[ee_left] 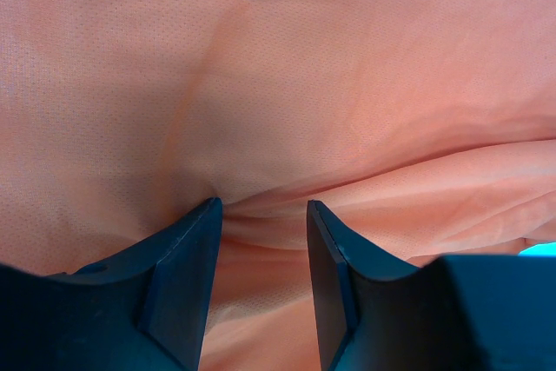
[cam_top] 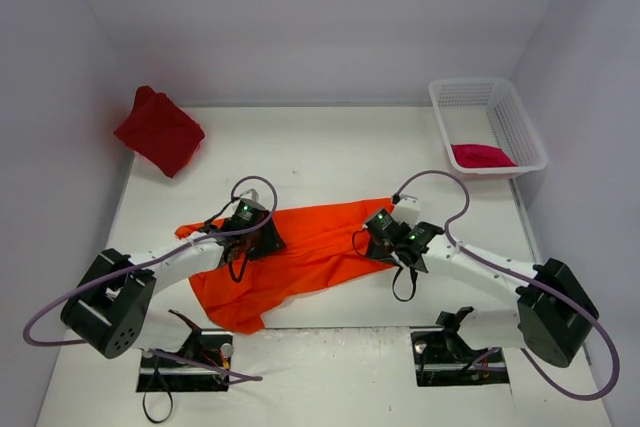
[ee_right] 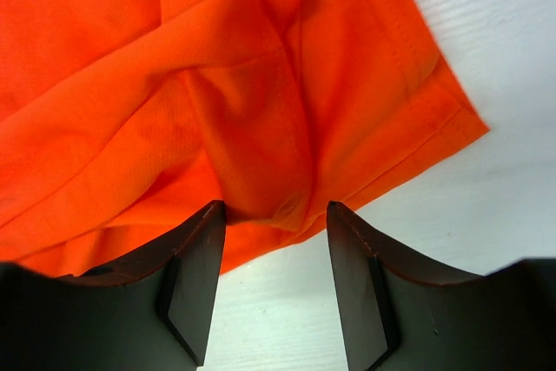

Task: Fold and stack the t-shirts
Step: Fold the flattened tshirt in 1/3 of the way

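Though unclear from above, left end effector (ee_left: 263, 206) and right end effector (ee_right: 275, 208) gape over the orange t-shirt (cam_top: 320, 242).

1. In the left wrist view the orange t-shirt (ee_left: 330, 84) nearly fills the frame, cut off at the left, top and bottom.
2. From above, the left end effector (cam_top: 258, 232) and right end effector (cam_top: 378, 237) hide their own fingertips and the cloth beneath.
3. The crimson-pink t-shirt (cam_top: 482, 155) lies partly behind the basket (cam_top: 520, 132) wall; I cannot tell whether it is folded.
4. The dark red t-shirt (cam_top: 160, 132) is too small to show its layers.
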Motion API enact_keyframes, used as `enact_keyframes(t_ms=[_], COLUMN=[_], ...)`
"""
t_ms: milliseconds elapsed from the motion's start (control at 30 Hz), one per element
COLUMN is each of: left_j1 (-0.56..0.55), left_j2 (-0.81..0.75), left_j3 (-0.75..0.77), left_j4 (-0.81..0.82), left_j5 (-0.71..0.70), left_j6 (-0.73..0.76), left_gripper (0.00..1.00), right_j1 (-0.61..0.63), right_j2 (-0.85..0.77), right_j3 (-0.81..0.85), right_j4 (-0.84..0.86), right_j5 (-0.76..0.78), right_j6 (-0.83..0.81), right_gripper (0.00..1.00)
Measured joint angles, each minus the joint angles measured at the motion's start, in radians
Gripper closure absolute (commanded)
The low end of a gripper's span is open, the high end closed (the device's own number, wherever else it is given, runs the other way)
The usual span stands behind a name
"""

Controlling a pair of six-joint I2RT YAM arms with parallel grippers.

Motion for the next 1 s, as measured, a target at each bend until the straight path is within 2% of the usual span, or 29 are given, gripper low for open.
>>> enact_keyframes(t_ms=[400, 533, 733, 867, 1000], left_j1=[0.000, 0.000, 0.000, 0.000, 0.000], left_j2=[0.000, 0.000, 0.000, 0.000, 0.000], left_j3=[0.000, 0.000, 0.000, 0.000, 0.000], left_j4=[0.000, 0.000, 0.000, -0.001, -0.001], left_j5=[0.000, 0.000, 0.000, 0.000, 0.000], left_j6=[0.002, 0.002, 0.002, 0.002, 0.003], left_gripper=[0.61, 0.61, 0.61, 0.61, 0.61], right_j1=[0.064, 0.076, 0.081, 0.081, 0.081], right_j2=[0.001, 0.021, 0.039, 0.055, 0.082], right_j3=[-0.007, -0.007, -0.008, -0.008, -0.008], right_j4=[0.002, 0.004, 0.006, 0.006, 0.004], right_j5=[-0.010, -0.006, 0.013, 0.039, 0.064], right_j6=[0.038, 0.042, 0.043, 0.039, 0.036], right_gripper=[0.54, 0.64, 0.64, 0.73, 0.88])
